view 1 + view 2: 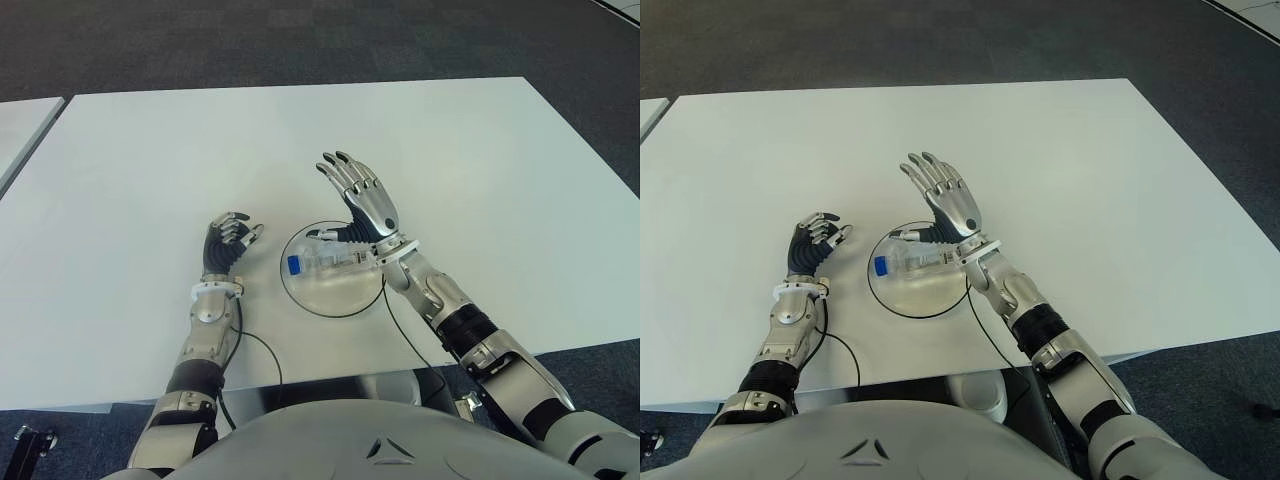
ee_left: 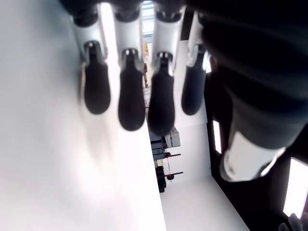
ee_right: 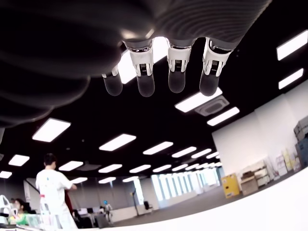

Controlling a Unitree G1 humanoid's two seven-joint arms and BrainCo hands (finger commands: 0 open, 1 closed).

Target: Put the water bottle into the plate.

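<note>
A clear water bottle [image 1: 325, 262] with a blue cap lies on its side in the clear round plate [image 1: 335, 298], cap toward my left. My right hand [image 1: 358, 192] is raised just behind the plate, fingers [image 3: 176, 77] spread and holding nothing. Its wrist hangs over the bottle's base end. Left of the plate, my left hand [image 1: 230, 238] shows with its fingers [image 2: 131, 98] loosely curled around nothing.
The white table [image 1: 480, 170] spreads wide on all sides, its front edge close to my body. A second white table [image 1: 20, 125] stands at the far left. Dark carpet lies beyond. A person in a white top [image 3: 53, 190] stands far off in the right wrist view.
</note>
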